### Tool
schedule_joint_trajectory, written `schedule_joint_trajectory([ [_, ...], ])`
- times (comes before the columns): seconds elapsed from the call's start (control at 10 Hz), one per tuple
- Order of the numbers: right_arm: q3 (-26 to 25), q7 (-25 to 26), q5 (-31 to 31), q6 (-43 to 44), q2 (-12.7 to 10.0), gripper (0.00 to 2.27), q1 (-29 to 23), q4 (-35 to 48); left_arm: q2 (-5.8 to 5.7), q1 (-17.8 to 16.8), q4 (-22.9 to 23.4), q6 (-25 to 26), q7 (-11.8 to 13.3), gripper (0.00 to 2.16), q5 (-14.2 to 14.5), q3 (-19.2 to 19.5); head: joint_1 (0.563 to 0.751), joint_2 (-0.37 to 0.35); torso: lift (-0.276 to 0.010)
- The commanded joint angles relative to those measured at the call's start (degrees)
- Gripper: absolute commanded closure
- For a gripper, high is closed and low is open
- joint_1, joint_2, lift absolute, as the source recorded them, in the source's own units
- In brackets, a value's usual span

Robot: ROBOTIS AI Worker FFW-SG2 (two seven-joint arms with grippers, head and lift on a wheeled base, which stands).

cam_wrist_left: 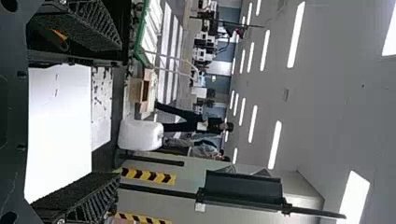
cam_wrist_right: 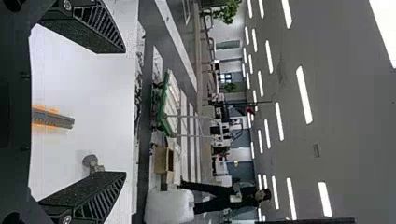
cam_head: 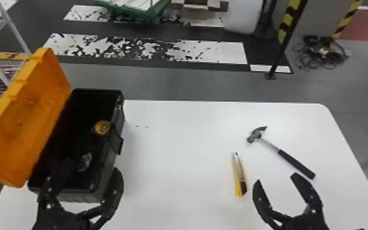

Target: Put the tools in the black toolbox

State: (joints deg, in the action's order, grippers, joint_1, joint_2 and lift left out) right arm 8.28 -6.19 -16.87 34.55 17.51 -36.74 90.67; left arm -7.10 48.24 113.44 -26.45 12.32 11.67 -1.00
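In the head view my left gripper point(cam_head: 84, 186) is open at the near end of the black toolbox point(cam_head: 105, 176), one finger over it and the other beside its right wall. A yellow tape measure point(cam_head: 102, 127) and a small metallic item point(cam_head: 85, 161) lie inside the toolbox. My right gripper point(cam_head: 276, 180) stands open, just right of the yellow utility knife point(cam_head: 239, 174). Beyond it the hammer point(cam_head: 284, 154) lies diagonally. In the left wrist view my left gripper point(cam_wrist_left: 119, 112) has its fingers apart; in the right wrist view my right gripper point(cam_wrist_right: 125, 112) does too, with the knife point(cam_wrist_right: 53, 118) and hammer head point(cam_wrist_right: 92, 163) showing.
The toolbox's orange lid point(cam_head: 27, 113) is raised, leaning out to the left. The white table point(cam_head: 177, 146) has a far edge and a rounded far right corner. A shelf rack stands on the floor at the far left.
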Motion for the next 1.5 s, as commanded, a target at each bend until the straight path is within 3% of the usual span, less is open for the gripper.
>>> schedule_joint_trajectory([
  [0.0, 0.8, 2.2, 0.0, -6.7, -0.1, 0.07, 1.3, -0.1, -0.11, 0.0, -0.2, -0.1, 0.2, 0.03, -0.1, -0.1, 0.695, -0.049, -0.039],
  [0.4, 3.8, 9.2, 0.6, -20.4, -0.1, 0.07, 5.6, 0.2, -0.19, 0.0, -0.3, -0.1, 0.3, 0.03, -0.1, -0.2, 0.695, -0.050, -0.039],
  [0.9, 7.4, 16.1, 1.7, -30.8, -0.5, 0.11, 9.8, 1.0, -0.28, -0.2, -0.7, -0.1, 0.4, 0.03, -0.1, -0.2, 0.695, -0.024, -0.039],
  [1.4, 9.2, 18.4, 2.2, -37.5, -1.2, 0.10, 12.5, 0.9, -0.28, -0.1, -1.0, -0.3, 0.4, 0.03, 0.2, 0.0, 0.695, 0.002, -0.039],
])
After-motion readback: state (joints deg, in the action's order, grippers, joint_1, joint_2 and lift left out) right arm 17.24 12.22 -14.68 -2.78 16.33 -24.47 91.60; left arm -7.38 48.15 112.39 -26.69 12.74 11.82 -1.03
